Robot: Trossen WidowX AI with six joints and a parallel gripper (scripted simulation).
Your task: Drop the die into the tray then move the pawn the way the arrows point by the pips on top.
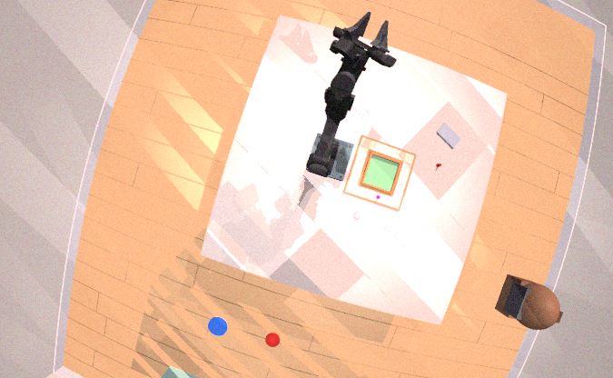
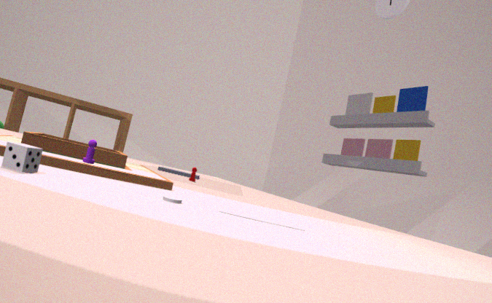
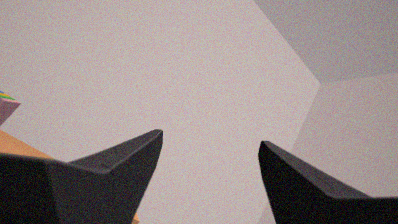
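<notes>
The white die (image 1: 356,215) (image 2: 22,157) sits on the table beside the board, with three pips and five pips on its two visible sides; its top is not readable. The board (image 1: 351,184) (image 2: 149,181) has a green-floored dice tray (image 1: 380,173) (image 2: 74,149) in its middle. The purple pawn (image 1: 378,197) (image 2: 90,151) stands upright on the board's square ring, on the side facing the die. My gripper (image 1: 377,23) (image 3: 210,142) is open and empty, raised at the table's far edge in the top view, well away from die, pawn and board.
A red pawn (image 1: 438,164) (image 2: 193,174) and a grey flat block (image 1: 449,134) (image 2: 178,172) lie right of the board in the top view. A small pale disc (image 2: 172,199) lies near the board's corner. The arm's base plate (image 1: 344,162) adjoins the board's left side.
</notes>
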